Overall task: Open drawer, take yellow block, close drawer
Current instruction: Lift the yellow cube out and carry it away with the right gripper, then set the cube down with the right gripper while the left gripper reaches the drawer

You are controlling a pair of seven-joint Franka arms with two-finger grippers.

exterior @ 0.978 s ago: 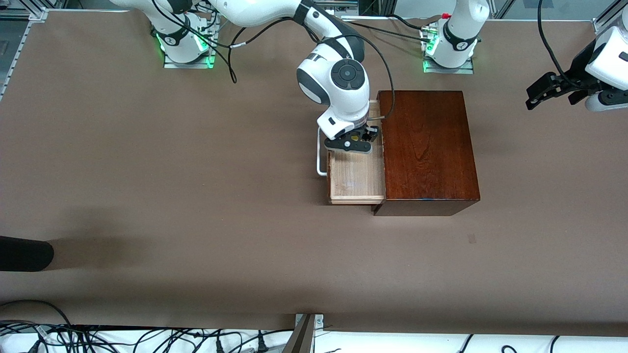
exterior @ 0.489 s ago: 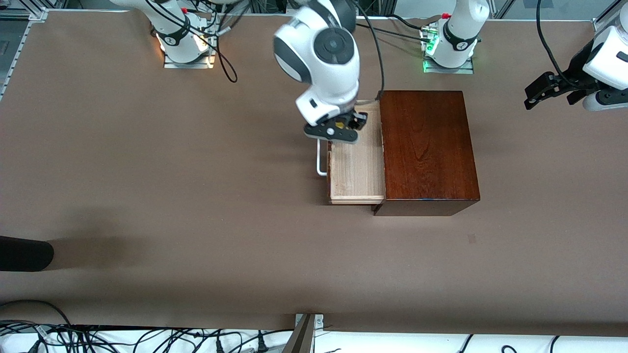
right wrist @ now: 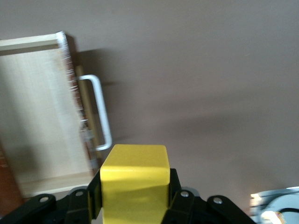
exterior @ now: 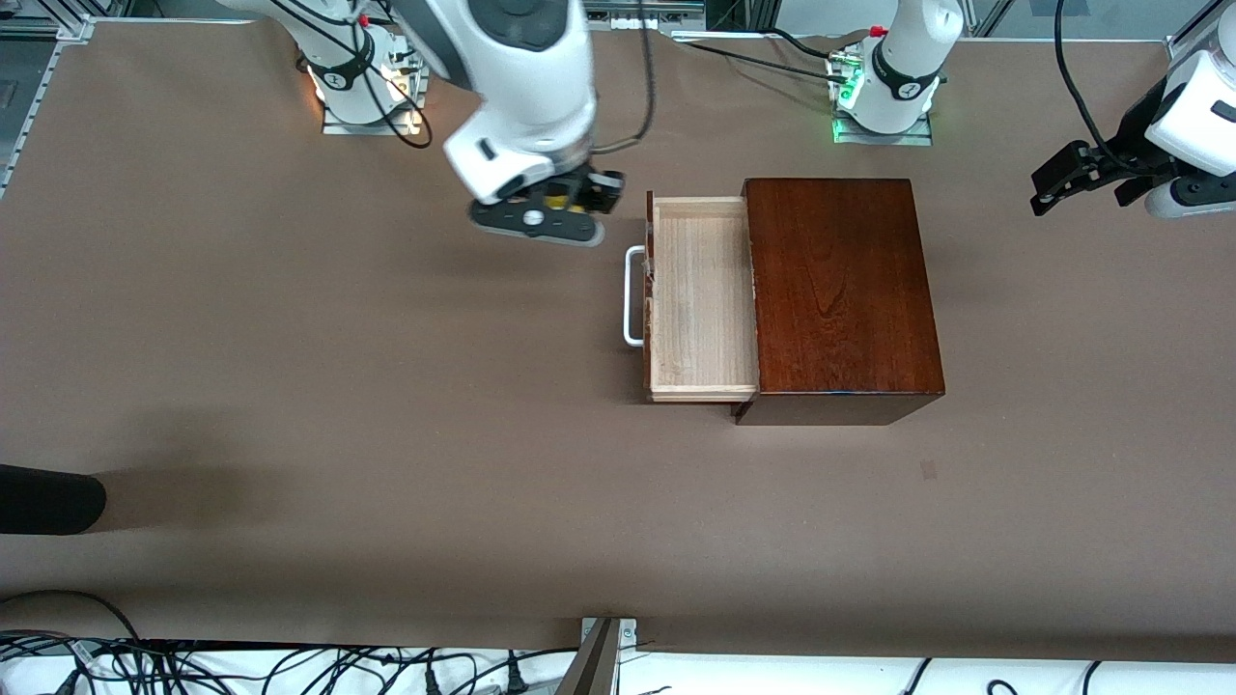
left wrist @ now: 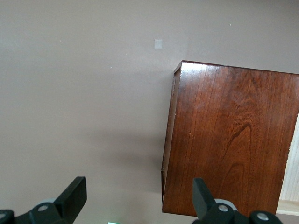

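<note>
The drawer (exterior: 700,299) stands pulled out of the dark mahogany box (exterior: 840,290), its pale tray bare and its white handle (exterior: 632,294) facing the right arm's end. My right gripper (exterior: 565,203) hangs over the bare table beside the drawer's front, shut on the yellow block (exterior: 554,201). In the right wrist view the yellow block (right wrist: 134,179) fills the gap between the black fingers (right wrist: 174,186), with the drawer (right wrist: 37,116) and handle (right wrist: 100,116) below. My left gripper (exterior: 1062,183) waits open in the air at the left arm's end; its wrist view shows the box (left wrist: 229,140) under spread fingers (left wrist: 74,196).
Both arm bases (exterior: 362,87) (exterior: 884,97) stand along the table's edge farthest from the front camera. A dark rounded object (exterior: 48,499) pokes in at the right arm's end. Cables (exterior: 241,666) lie past the nearest edge. A small pale mark (exterior: 929,470) sits on the tabletop.
My right gripper has lifted out of the drawer with the yellow block and swung toward the right arm's end of the table. The left arm has not moved.
</note>
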